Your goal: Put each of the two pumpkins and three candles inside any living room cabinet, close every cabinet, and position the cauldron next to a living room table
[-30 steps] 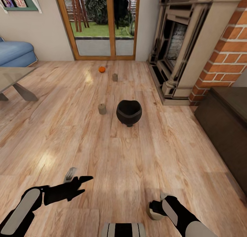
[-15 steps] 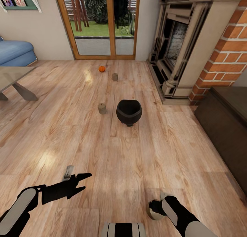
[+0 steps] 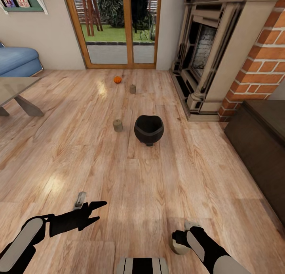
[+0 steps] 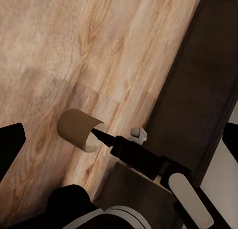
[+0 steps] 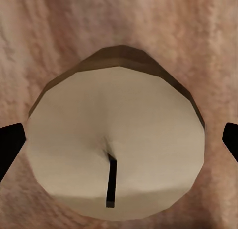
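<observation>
**Right gripper around a candle, left gripper spread over bare floor**

The right gripper [image 3: 177,242] is set around a candle [image 3: 179,247] at 5 o'clock; whether it is clamped cannot be told. The left gripper [image 3: 98,210], at 7 o'clock, is parted and holds nothing. The cauldron [image 3: 149,129] stands mid-floor, a second candle [image 3: 117,125] just beside it at 9 o'clock. A third candle [image 3: 132,89] and a pumpkin [image 3: 117,79] lie beyond, toward 12. The cabinet [image 3: 261,147] is seen at 3 o'clock.

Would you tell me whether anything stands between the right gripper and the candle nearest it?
Nothing visible does. The candle sits directly between the open fingers of the right gripper, with bare wooden floor around it.
</observation>
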Controlling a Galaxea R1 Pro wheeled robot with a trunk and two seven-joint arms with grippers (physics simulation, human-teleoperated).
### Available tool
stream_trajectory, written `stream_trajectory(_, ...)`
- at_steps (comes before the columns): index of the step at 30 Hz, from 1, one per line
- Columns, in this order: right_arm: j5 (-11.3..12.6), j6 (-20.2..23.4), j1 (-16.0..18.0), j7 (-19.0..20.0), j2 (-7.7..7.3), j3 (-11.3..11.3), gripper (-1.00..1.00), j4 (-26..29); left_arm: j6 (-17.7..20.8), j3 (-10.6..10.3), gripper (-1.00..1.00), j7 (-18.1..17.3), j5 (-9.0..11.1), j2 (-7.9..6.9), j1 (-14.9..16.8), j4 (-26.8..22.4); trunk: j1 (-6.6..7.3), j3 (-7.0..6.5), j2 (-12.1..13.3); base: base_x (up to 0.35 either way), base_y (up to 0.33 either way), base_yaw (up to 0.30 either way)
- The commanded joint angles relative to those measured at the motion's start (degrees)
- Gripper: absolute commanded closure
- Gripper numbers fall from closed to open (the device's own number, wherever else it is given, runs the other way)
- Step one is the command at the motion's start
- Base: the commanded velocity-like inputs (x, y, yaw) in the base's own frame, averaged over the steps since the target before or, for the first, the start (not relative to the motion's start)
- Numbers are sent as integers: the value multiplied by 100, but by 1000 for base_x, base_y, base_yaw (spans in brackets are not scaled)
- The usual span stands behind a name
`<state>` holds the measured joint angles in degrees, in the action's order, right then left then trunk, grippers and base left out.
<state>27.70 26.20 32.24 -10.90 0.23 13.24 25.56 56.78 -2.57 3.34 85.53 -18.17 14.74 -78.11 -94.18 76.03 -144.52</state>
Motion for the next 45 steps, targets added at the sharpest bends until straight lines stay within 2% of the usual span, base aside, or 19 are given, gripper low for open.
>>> stream_trajectory(1, 60, 14, 2, -52, -1, 45, -100, 10, 8, -6, -100, 35, 44, -3, 2, -3, 1, 4, -2, 0, 0, 0)
stream_trajectory(6, 60, 9, 2, -29, -2, 47, -100, 10, 8, -6, -100, 35, 47, -2, 2, -2, 1, 4, -2, 0, 0, 0)
stream_trajectory(13, -16, 8, 2, 295, -5, 47, -100, 3, 8, -6, -100, 35, 50, -2, 2, -2, 1, 4, -2, 0, 0, 0)
stream_trajectory(19, -27, 8, 2, 308, -5, 47, -100, -6, 8, -6, -100, 35, 50, -2, 2, -2, 1, 4, -2, 0, 0, 0)
stream_trajectory(23, -27, 8, 2, 301, -5, 47, -100, -7, 8, -6, -100, 35, 48, -2, 2, -2, -9, 93, -7, 0, 0, 0)
stream_trajectory(34, -28, 8, 2, 299, -5, 47, -100, -7, 8, -6, -100, 35, 51, -2, 2, -2, -9, 93, -7, 0, 0, 0)
stream_trajectory(37, -26, 8, 2, 299, -5, 47, -100, -7, 8, -6, -100, 35, 50, 1, 2, -2, -17, 159, -11, 0, 0, 0)
stream_trajectory(43, -27, 8, 2, 299, -5, 47, -100, -7, 8, -9, -100, 35, 49, 1, 2, -1, -17, 159, -11, 0, 0, 0)
stream_trajectory(44, -27, 8, 2, 299, -5, 47, 100, -7, 8, -11, -100, 35, 48, 0, 2, 2, -17, 159, -11, 0, 0, 0)
stream_trajectory(45, -23, 8, 2, 296, -5, 47, 100, -9, 8, -13, -100, 35, 50, 1, 2, 4, -17, 159, -11, 0, 0, 0)
